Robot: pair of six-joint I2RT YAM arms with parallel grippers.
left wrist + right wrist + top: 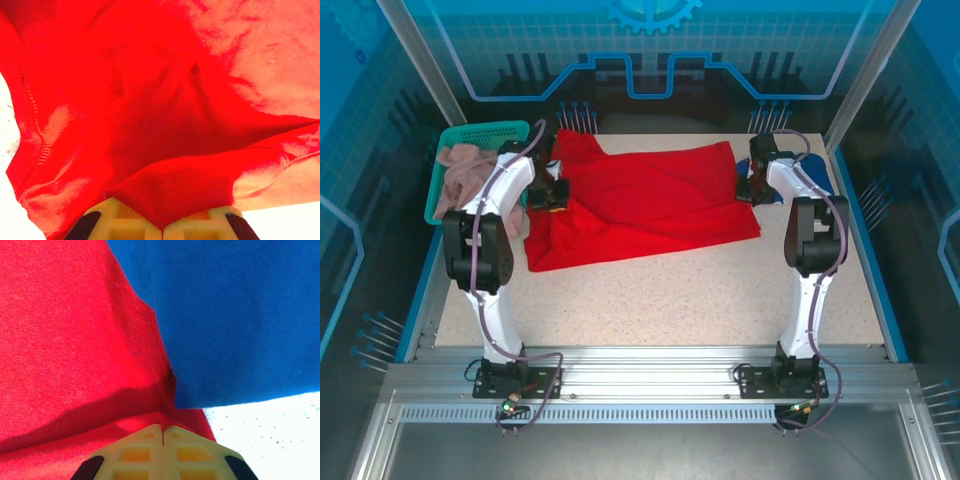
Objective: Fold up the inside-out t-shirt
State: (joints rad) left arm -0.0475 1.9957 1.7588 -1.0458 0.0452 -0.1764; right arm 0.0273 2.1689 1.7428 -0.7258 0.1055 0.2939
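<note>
A green basket (485, 133) holding a pinkish garment (460, 170) sits at the far left of the worktop (670, 290). Beside it, the left claw (162, 226) is pinched together on a fold of the red t-shirt (640, 205), which lies rumpled across the far middle. The right claw (163, 429) is clamped on its right edge, beside a blue shirt (235, 315).
</note>
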